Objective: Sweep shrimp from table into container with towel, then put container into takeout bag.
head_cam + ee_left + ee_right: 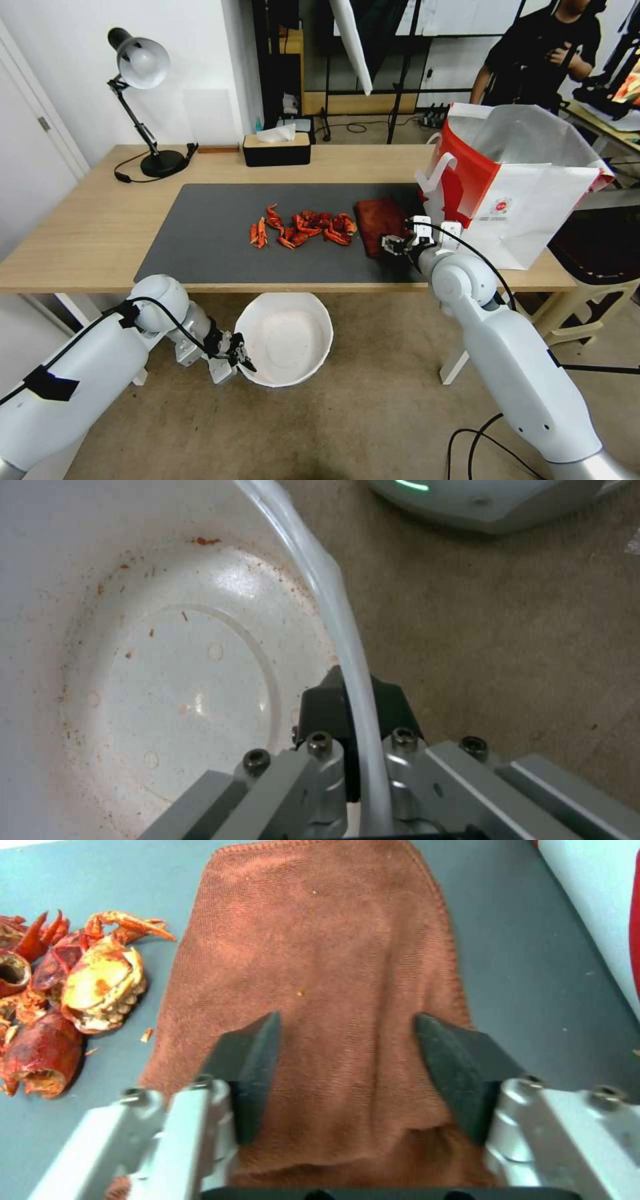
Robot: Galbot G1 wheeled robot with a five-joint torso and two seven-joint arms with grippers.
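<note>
Left end effector [241, 361] clamped on thin white plastic bowl's [287, 337] flexible rim | my right end effector [347, 1065] wide over soft rust-red towel [320, 975] — I'd pinch its near edge.

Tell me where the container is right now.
In the head view, the container hangs below the table's near edge, left of centre, its rim pinched by the left gripper.

No legible text, even on the takeout bag [533, 200]
</note>
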